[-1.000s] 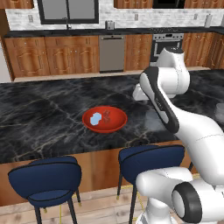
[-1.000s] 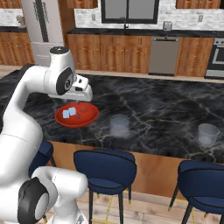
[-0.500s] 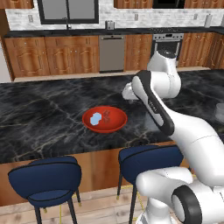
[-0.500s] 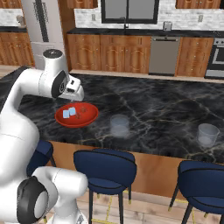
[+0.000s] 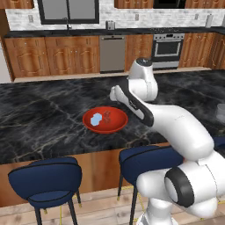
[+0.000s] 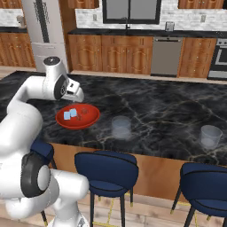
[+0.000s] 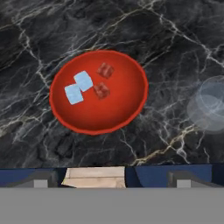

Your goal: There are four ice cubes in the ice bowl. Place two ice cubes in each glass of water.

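You see four ice cubes (image 7: 83, 81) lying in the red ice bowl (image 7: 127, 109) on the dark marble counter (image 6: 168, 106): two pale blue ones touching, two looking reddish just beside them. One glass of water (image 6: 121, 127) stands near the bowl, the second glass (image 6: 210, 135) well apart. Your gripper (image 7: 111, 180) hangs above the bowl, fingers apart, holding nothing.

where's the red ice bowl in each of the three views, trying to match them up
Left base view: the ice bowl sits left of centre on the dark marble counter, just left of the arm.
Right base view: upper left quarter, beside the arm, with a glass to its right.
Hand view: upper centre-left, filling much of the frame.
Shared landmark: the two pale-blue ice cubes lying side by side inside it.
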